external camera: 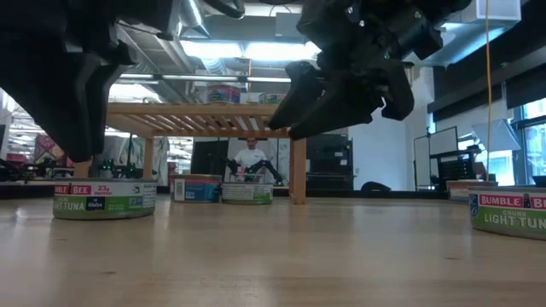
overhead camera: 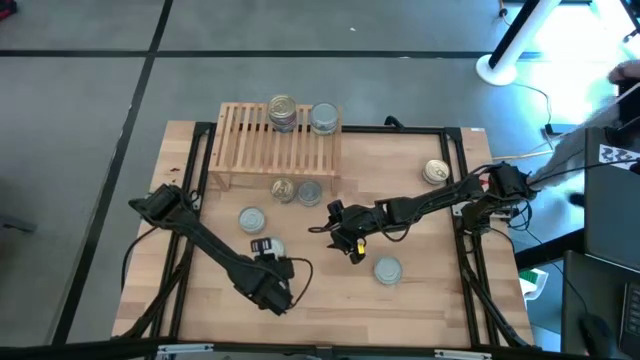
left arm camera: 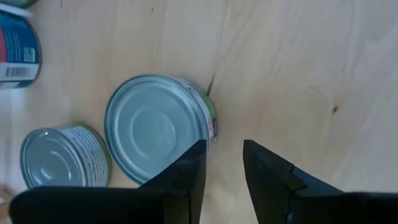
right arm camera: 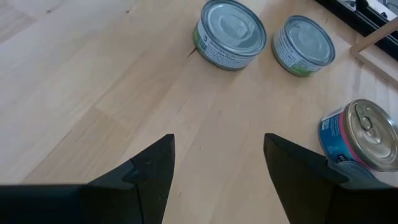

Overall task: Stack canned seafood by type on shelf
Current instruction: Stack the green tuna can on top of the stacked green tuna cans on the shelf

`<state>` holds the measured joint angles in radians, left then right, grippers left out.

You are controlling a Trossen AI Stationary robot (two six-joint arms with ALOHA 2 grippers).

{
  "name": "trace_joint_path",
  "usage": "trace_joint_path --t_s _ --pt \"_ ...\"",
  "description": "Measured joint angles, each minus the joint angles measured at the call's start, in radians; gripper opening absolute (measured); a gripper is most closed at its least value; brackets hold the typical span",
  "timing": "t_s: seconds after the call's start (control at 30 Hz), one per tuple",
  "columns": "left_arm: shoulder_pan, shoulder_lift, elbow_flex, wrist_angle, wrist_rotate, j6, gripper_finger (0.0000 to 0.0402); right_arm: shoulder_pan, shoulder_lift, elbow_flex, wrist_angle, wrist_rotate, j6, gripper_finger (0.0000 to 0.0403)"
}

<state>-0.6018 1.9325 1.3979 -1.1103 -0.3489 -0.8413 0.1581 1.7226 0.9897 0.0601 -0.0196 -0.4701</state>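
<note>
The light-wood shelf (overhead camera: 280,140) stands at the table's far side. On its top sit a stack of gold-lidded cans (overhead camera: 283,112) and a silver-lidded can (overhead camera: 324,118). In front of the shelf, a gold can (overhead camera: 283,188) and a silver can (overhead camera: 309,192) rest on the table. Two more silver cans (overhead camera: 251,218) (left arm camera: 158,127) lie nearer the front. My left gripper (left arm camera: 224,158) points steeply down, open by a narrow gap over bare wood. It hangs just beside and a little above the nearer silver can (external camera: 104,198). My right gripper (right arm camera: 217,162) hovers open at mid-table (overhead camera: 352,248), with nothing between its fingers.
A gold can (overhead camera: 435,172) lies at the right, and a silver tuna can (overhead camera: 387,268) sits near the front right (external camera: 512,211). Black frame rails (overhead camera: 470,250) run along the table's sides. A person (external camera: 250,158) sits in the room beyond the shelf.
</note>
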Motion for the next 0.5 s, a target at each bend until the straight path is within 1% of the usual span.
trace_joint_path --t_s 0.07,0.27,0.5 --pt "0.000 0.006 0.000 -0.002 -0.003 -0.015 0.0102 0.000 0.000 0.000 0.003 -0.005 0.019 0.0243" --pt "-0.001 0.033 0.000 -0.006 -0.034 -0.019 0.0102 0.000 0.000 0.000 0.010 -0.086 0.030 0.0243" --pt "0.000 0.048 0.000 -0.003 -0.051 -0.019 0.0102 0.028 0.000 0.000 0.060 -0.086 0.031 0.0243"
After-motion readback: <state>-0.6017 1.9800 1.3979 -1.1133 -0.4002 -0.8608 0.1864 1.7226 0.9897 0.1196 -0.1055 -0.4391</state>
